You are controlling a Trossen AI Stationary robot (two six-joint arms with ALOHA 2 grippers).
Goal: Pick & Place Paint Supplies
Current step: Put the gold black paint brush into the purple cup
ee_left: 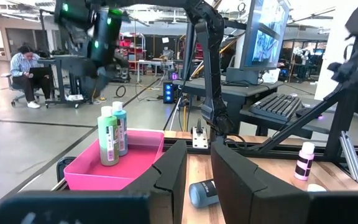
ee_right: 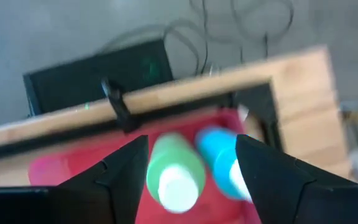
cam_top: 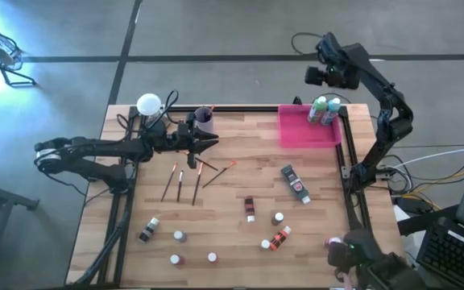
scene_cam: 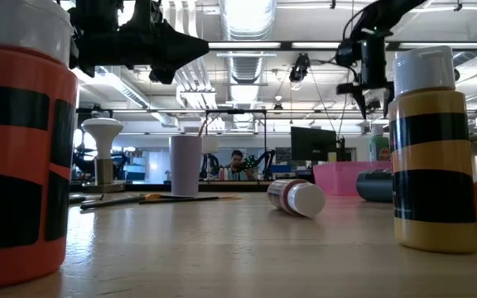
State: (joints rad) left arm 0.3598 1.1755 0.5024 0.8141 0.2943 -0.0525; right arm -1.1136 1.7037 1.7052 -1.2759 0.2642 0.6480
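Looking down from above, two white-capped plastic bottles, one green (cam_top: 319, 110) and one blue (cam_top: 332, 109), are standing together in the far right corner of the flat pink rectangular tray (cam_top: 300, 130), so only a small share of the job looks done. Left out on the wooden surface (cam_top: 232, 234) are five thin long-handled brushes (cam_top: 180, 182), a dark tube (cam_top: 295, 184), a dark red bottle lying on its side (cam_top: 250, 208), an orange striped bottle (cam_top: 279, 238) and several small white-capped bottles near the front edge. The right hand (cam_top: 322, 76) is hanging above the tray's far corner. The left hand (cam_top: 208, 143) is reaching out just in front of the lilac cup (cam_top: 204, 121).

From surface level, a fallen white-capped bottle (scene_cam: 296, 197) is lying mid-surface, and the brushes (scene_cam: 151, 199) are lying flat beside the cup (scene_cam: 185, 164).

In the left wrist view, the left hand (ee_left: 197, 171) is showing its fingers nearly closed with nothing between them, and the two bottles (ee_left: 112, 134) are standing upright in the tray (ee_left: 114, 168).

In the right wrist view, the right hand (ee_right: 191, 163) is spreading well apart, empty, directly over the green bottle (ee_right: 173, 168) and its blue neighbour (ee_right: 225, 158).
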